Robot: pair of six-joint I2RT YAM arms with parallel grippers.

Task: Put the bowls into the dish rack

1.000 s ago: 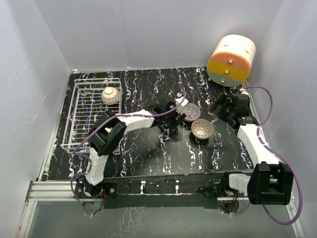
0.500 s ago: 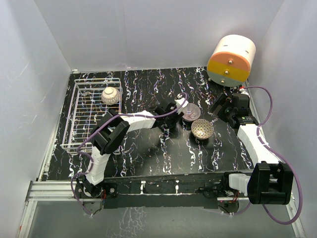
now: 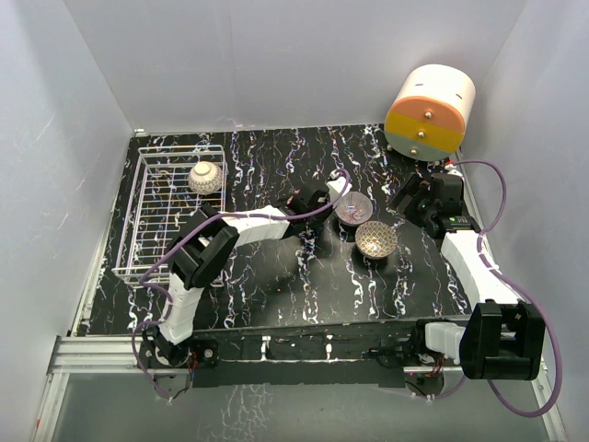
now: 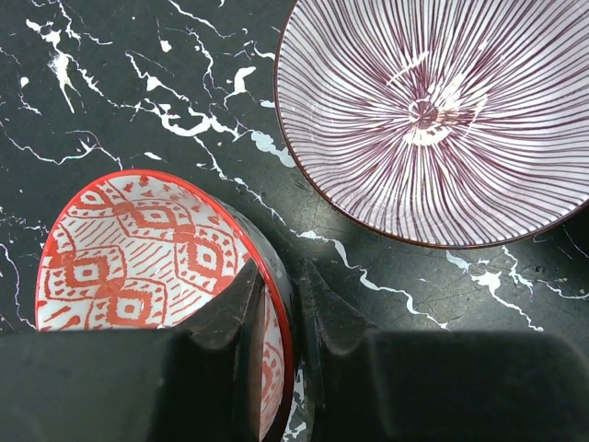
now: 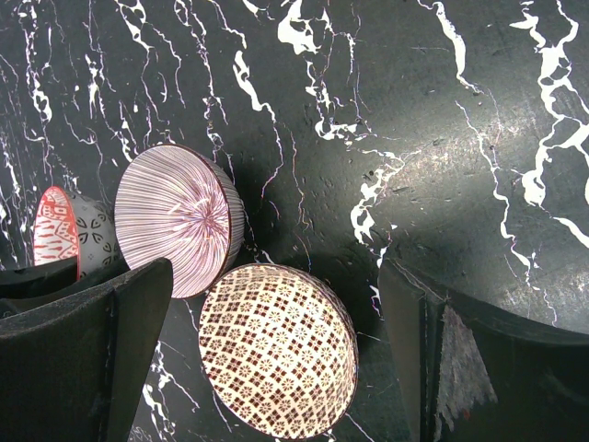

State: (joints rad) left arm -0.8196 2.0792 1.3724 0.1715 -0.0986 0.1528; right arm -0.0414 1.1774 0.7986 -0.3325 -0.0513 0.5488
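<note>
Left gripper (image 4: pixel 281 276) is pinched tight on the rim of the red bowl (image 4: pixel 138 249), one finger inside and one outside, mid-table just beside the purple-striped bowl (image 4: pixel 433 110). Lifting straight up should clear that neighbour. Right gripper (image 5: pixel 271 285) gapes wide, holding nothing. Far left, the dish rack (image 3: pixel 138 221) holds one whitish bowl (image 3: pixel 205 177).

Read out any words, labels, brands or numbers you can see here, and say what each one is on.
No readable text in any view.
The red bowl, striped bowl and lattice bowl carry patterns only.
The cylinder has plain colour bands, no lettering.
</note>
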